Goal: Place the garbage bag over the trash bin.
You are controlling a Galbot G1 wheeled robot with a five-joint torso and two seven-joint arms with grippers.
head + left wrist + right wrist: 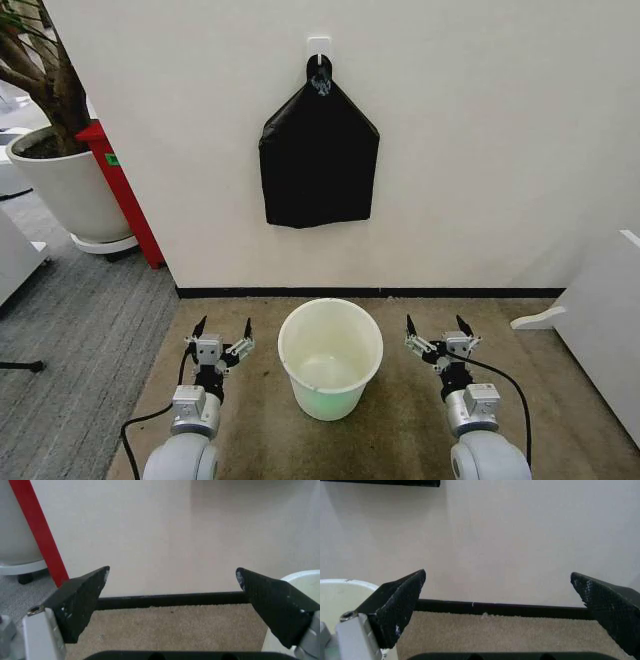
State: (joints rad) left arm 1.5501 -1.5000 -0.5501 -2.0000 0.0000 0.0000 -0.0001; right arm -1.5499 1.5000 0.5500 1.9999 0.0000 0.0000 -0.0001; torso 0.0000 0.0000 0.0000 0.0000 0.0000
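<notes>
1. Two grippers are hovering low over the tan carpet (400, 440), one on each side of the trash bin (330, 358), and neither is touching it.
2. The left gripper (223, 331) is sitting just beside the bin on the robot's left, its jaws spread wide and holding nothing.
3. The right gripper (438, 328) is sitting just beside the bin on the robot's right, likewise spread wide and empty.
4. The bin is standing upright on the carpet between them, open mouth up, with no liner in it.
5. No loose black film bag is lying on the floor or in the bin. The one black bag in view is the flat house-shaped black bundle (318, 160), which is hanging by its top loop from a white hook (319, 47) on the wall (500, 150).
6. That bundle is hanging well above and beyond both grippers, straight over the bin's centre line, its long axis running vertically down the wall.
7. Judging from this, neither arm is clearly nearer; each would be reaching up, forward and inward.
</notes>
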